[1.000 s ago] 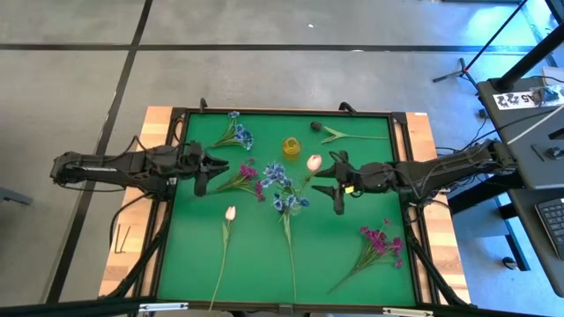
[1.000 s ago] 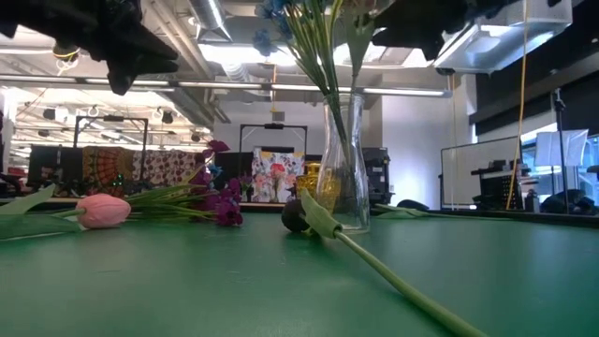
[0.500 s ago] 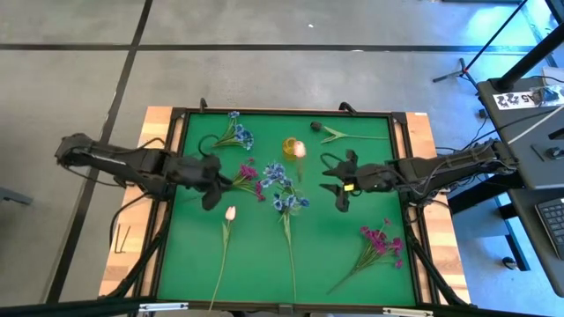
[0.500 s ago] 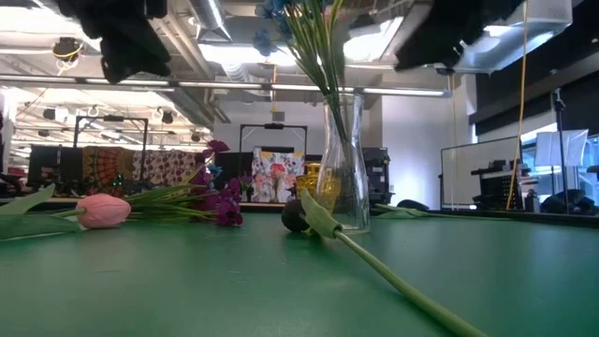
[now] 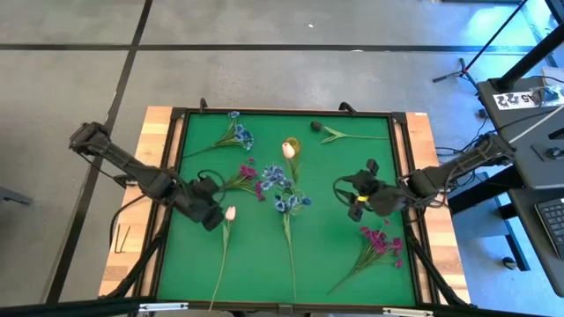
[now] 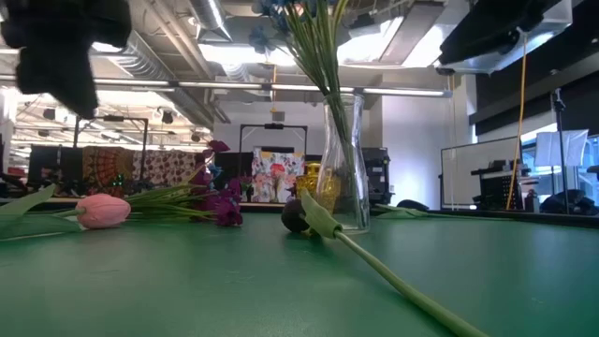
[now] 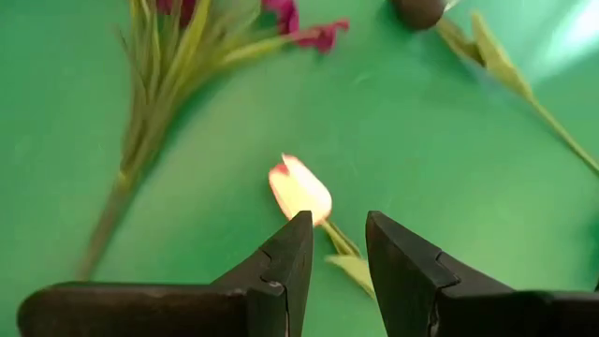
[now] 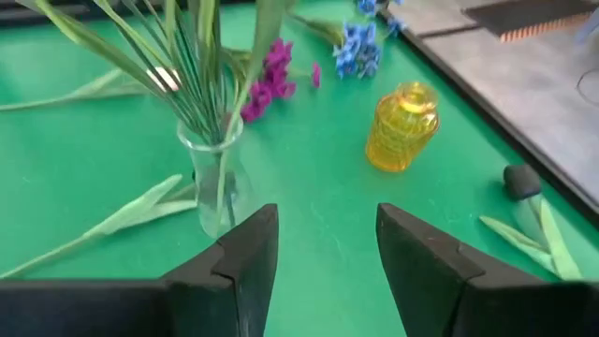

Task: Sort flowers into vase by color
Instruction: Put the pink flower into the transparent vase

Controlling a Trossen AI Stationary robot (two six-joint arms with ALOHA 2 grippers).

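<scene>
Pink-white tulip [image 7: 300,189] lies just ahead of the left hand [image 7: 335,245], fingers narrowly parted; right hand [image 8: 328,245] open, empty.

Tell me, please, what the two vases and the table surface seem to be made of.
The tall vase looks like clear glass: the stems show through it. The small yellow vase seems tinted glass or plastic, see-through and glossy. The table surface looks like a smooth green mat, with a slight sheen.
</scene>
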